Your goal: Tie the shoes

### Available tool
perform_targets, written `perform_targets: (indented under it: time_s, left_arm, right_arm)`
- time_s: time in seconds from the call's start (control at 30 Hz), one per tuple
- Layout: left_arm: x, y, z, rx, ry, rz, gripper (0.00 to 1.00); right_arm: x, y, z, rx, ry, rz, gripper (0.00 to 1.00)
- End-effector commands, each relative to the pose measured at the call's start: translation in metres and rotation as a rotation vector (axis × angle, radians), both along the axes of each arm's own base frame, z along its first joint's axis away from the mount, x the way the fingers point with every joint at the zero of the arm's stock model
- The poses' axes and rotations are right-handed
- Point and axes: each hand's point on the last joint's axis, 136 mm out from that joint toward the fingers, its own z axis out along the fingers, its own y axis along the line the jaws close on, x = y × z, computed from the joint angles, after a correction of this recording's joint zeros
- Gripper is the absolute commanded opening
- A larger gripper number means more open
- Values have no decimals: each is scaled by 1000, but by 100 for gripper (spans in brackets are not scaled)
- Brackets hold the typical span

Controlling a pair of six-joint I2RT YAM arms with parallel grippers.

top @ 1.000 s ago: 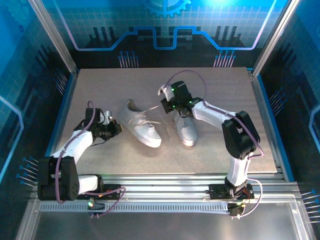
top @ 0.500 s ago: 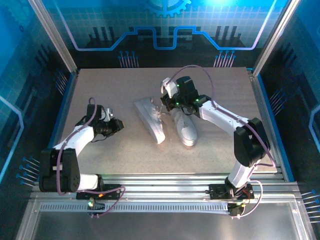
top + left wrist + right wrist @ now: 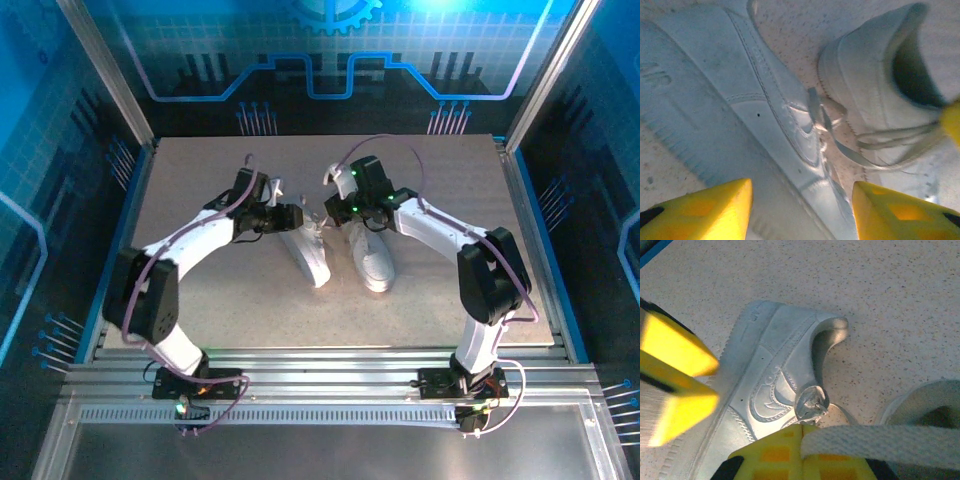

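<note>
Lying beyond the spread fingers of the left gripper, the tipped shoe sits nearest it, while the right gripper seems clamped on a lace.

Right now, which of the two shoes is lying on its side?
The left shoe: it is tipped over, side panel up and sole showing. The right shoe stands upright on its sole.
</note>
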Motion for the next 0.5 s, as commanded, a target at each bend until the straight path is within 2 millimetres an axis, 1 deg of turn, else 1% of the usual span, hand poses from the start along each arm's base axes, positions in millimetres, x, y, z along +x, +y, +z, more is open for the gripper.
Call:
perform_targets:
  time_s: [0.0, 0.13, 0.27, 0.37, 0.47]
  left_arm:
    - [-3, 9, -20, 89, 44, 4, 53]
    - [-24, 32, -42, 144, 98, 39, 52]
    - [-49, 64, -60, 149, 164, 114, 51]
    - [-65, 86, -68, 143, 197, 171, 51]
    - [-74, 101, -67, 125, 196, 212, 50]
  right_arm:
    - [0, -12, 11, 7, 1, -43, 0]
    - [-7, -13, 20, 25, -9, -26, 0]
    - [-15, -9, 38, 79, -24, -7, 0]
    - [-21, -5, 52, 119, -34, 7, 0]
    - [-27, 2, 63, 160, -38, 27, 0]
